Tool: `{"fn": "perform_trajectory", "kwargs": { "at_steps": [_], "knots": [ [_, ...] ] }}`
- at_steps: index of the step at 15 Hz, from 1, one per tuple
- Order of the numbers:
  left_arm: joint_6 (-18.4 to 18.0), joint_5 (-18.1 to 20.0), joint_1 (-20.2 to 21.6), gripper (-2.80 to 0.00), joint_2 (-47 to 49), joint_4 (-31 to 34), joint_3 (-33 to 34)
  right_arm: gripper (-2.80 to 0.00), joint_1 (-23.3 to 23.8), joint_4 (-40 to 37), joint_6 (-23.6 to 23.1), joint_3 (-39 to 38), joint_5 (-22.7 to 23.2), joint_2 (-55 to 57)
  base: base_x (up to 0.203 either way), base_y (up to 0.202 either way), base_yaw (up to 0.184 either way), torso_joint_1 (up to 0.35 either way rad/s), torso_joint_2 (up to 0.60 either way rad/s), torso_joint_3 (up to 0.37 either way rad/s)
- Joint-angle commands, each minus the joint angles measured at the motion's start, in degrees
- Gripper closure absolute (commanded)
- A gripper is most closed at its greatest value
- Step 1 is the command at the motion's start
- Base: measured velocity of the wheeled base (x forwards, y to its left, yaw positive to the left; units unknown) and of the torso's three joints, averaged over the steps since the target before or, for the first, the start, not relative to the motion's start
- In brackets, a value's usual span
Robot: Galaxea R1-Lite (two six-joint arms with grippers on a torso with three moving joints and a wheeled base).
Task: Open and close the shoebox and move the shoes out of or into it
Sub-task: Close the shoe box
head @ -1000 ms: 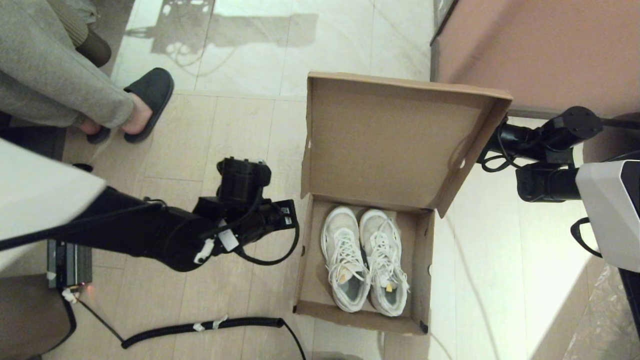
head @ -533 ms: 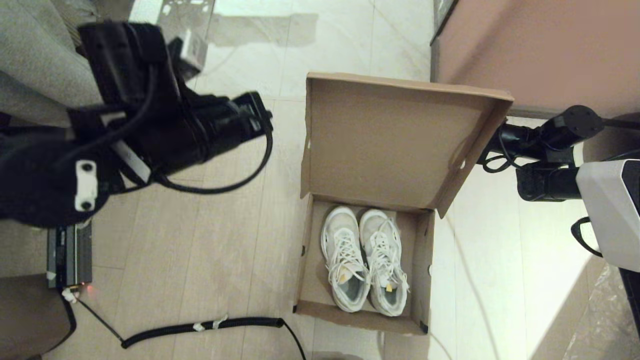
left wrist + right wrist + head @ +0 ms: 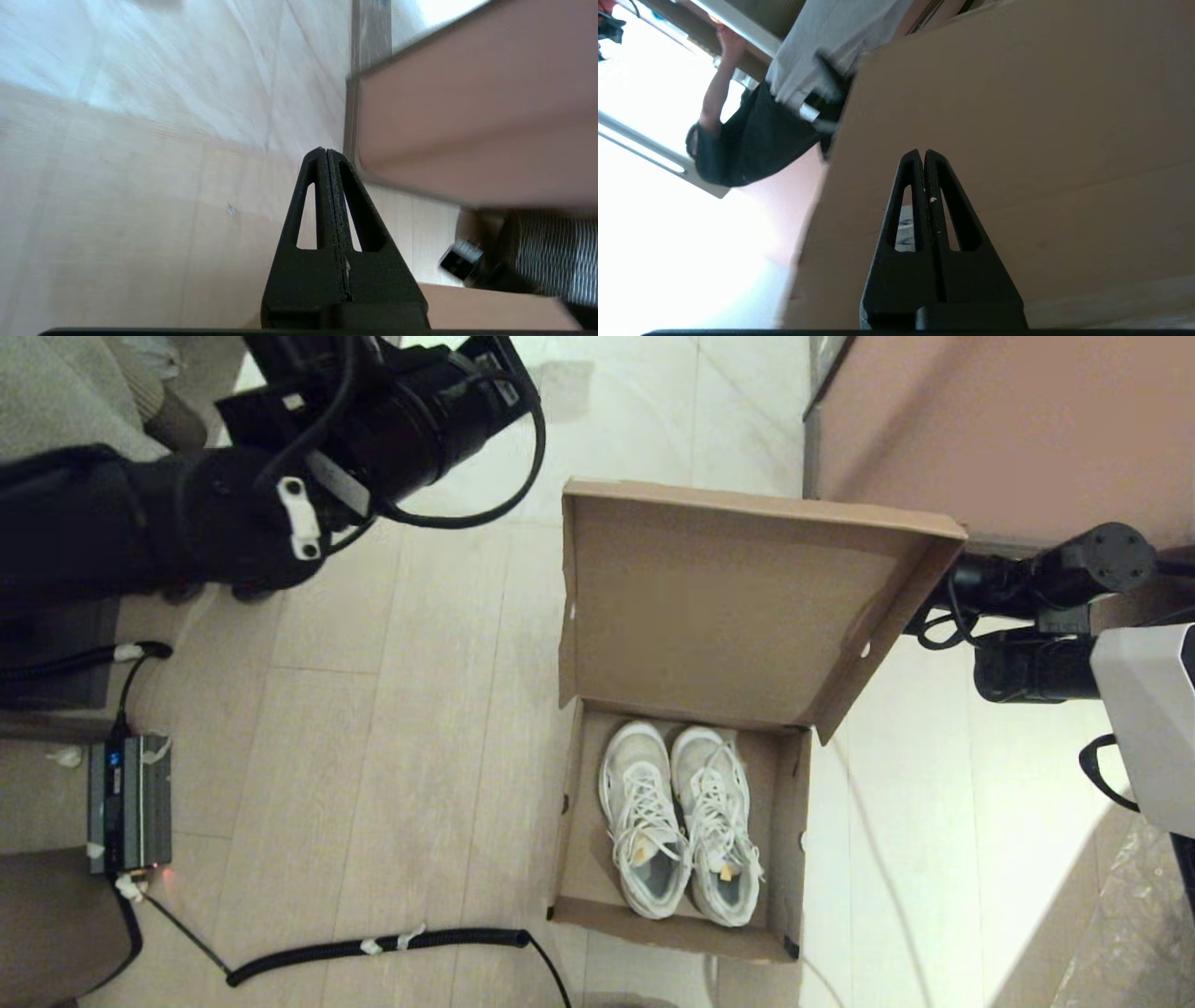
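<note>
Presently: left gripper (image 3: 326,151), fingers pressed together, empty, raised over floor, shoebox (image 3: 686,709) well off to its right. Right gripper (image 3: 923,153), likewise closed, empty, behind open lid. Shoes (image 3: 680,821) inside box.

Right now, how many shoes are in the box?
2. Both lie side by side in the open shoebox: left shoe, right shoe. No others are visible.
</note>
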State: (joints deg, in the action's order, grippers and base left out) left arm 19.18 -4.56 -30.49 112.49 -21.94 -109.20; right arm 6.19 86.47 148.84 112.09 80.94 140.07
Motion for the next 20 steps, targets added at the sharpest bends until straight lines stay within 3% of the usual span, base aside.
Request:
{"fn": "perform_trajectory", "kwargs": {
  "at_steps": [1, 4, 7, 12, 16, 20],
  "knots": [
    [0.34, 1.86, 0.16, 0.0, 6.16, -0.69, -1.7, 0.0, -0.04, 1.19, 4.7, -1.51, 1.3, -1.16, 0.0, 0.0, 0.0, 0.0, 0.0, 0.0],
    [0.51, 4.55, 0.69, 0.0, 9.49, -6.08, -1.72, 0.0, -0.04, 1.19, 5.14, -2.39, 3.04, -2.1, 0.0, 0.0, 0.0, 0.0, 0.0, 0.0],
    [0.51, 5.3, 0.84, 0.0, 9.59, -6.18, -1.79, 0.0, -0.3, 1.19, 5.14, -1.53, 6.72, -2.17, 0.0, 0.0, 0.0, 0.0, 0.0, 0.0],
    [0.51, 7.28, 1.13, 0.0, 8.74, -6.15, -1.81, 0.0, -1.18, 1.19, 5.23, -2.49, 6.72, -3.14, 0.0, 0.0, 0.0, 0.0, 0.0, 0.0],
    [-4.59, 6.85, 3.03, 0.0, 10.53, -14.1, -1.81, 0.0, -1.8, 1.19, 5.32, -3.99, 6.72, -4.28, 0.0, 0.0, 0.0, 0.0, 0.0, 0.0],
    [-5.52, 3.97, 4.07, 0.0, 10.92, -14.6, -1.81, 0.0, -1.89, 1.19, 5.49, -4.44, 6.72, -5.0, 0.0, 0.0, 0.0, 0.0, 0.0, 0.0]
  ]
}}
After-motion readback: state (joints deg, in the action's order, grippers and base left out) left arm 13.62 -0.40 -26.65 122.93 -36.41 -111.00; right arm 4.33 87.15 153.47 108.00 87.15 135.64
